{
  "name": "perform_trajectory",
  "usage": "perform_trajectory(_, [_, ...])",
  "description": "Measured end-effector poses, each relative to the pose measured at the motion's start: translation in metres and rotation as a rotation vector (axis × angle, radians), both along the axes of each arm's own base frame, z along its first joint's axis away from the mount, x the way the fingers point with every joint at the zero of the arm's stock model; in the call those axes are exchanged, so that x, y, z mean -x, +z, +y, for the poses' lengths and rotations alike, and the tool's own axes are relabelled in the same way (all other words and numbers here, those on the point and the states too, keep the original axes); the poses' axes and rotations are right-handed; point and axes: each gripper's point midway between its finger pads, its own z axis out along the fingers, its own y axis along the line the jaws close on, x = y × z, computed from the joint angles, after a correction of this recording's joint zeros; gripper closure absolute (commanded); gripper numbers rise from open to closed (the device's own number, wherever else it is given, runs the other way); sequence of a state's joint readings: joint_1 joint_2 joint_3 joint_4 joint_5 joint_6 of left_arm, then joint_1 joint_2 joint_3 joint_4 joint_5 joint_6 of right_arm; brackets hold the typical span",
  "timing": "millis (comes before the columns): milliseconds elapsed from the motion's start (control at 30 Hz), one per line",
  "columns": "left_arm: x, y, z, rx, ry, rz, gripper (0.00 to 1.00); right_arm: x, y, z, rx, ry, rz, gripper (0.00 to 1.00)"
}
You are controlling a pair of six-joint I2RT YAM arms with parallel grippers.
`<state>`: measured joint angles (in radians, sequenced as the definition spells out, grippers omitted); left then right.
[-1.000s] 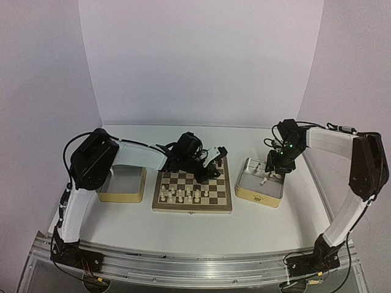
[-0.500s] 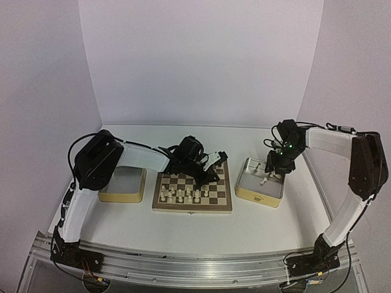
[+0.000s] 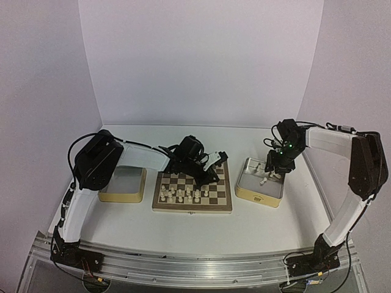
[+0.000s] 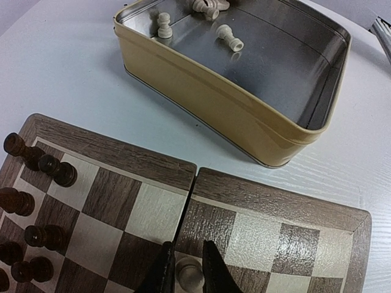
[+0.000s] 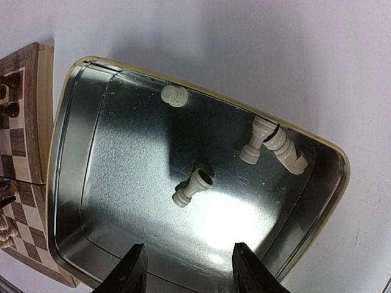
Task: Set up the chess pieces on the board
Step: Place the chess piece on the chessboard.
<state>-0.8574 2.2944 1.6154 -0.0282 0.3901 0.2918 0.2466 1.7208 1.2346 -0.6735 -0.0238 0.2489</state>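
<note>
Table (image 3: 183,226): white and flat, carrying the board in the middle and one tin on each side.
Left arm (image 3: 137,155): reaching from the near left corner across to the far side of the board.
Right arm (image 3: 333,143): bent over from the near right corner, wrist above the right tin.
Board (image 3: 192,209): square, checkered, brown-rimmed, centred between the tins. Centre seam plain in the left wrist view, running in from the edge that faces the right tin.
Right tin (image 5: 67,122): yellowish sides and a shiny metal floor, just beside the board's right edge but not touching it.
Left tin (image 3: 122,195): same make, just left of the board.
Right gripper (image 5: 190,271): fingers well apart with nothing between them, hanging over the right tin.
Left gripper (image 4: 187,255): low over the board, dark fingers (image 4: 215,274) close on either side of a cream piece. Pressing on it or parted by a hair: cannot tell.
Flanked piece (image 4: 190,274): upright, just right of the seam, near the board edge facing the right tin.
Chess pieces on the board (image 3: 186,194): cream, a cluster in the near rows, too small in the overhead view to name.
Chess pieces in the right tin (image 5: 192,187): four, loose on the floor, two of them touching by the far wall.
Dark pieces (image 4: 58,172): grouped on the squares left of the seam.
</note>
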Motion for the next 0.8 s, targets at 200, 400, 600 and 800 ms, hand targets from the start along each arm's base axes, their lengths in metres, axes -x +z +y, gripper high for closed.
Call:
perform_trajectory(200, [-0.0001,-0.0001,0.0002,0.000,0.001,0.001,0.80,0.0000,-0.0001,0.0000,0.000,0.000,0.000,0.53])
perform_trajectory(400, [0.0002,-0.0006,0.0005,-0.002,0.003,0.006,0.74,0.0000,-0.0001,0.0000,0.000,0.000,0.000,0.53])
perform_trajectory(600, [0.0017,-0.0036,0.0026,-0.015,0.004,0.017,0.71,0.0000,0.0000,0.0001,-0.001,0.000,0.000,0.53])
perform_trajectory(800, [0.0016,-0.0057,0.0047,-0.028,0.014,0.024,0.68,-0.0047,0.0060,0.0018,-0.007,0.001,-0.016,0.52])
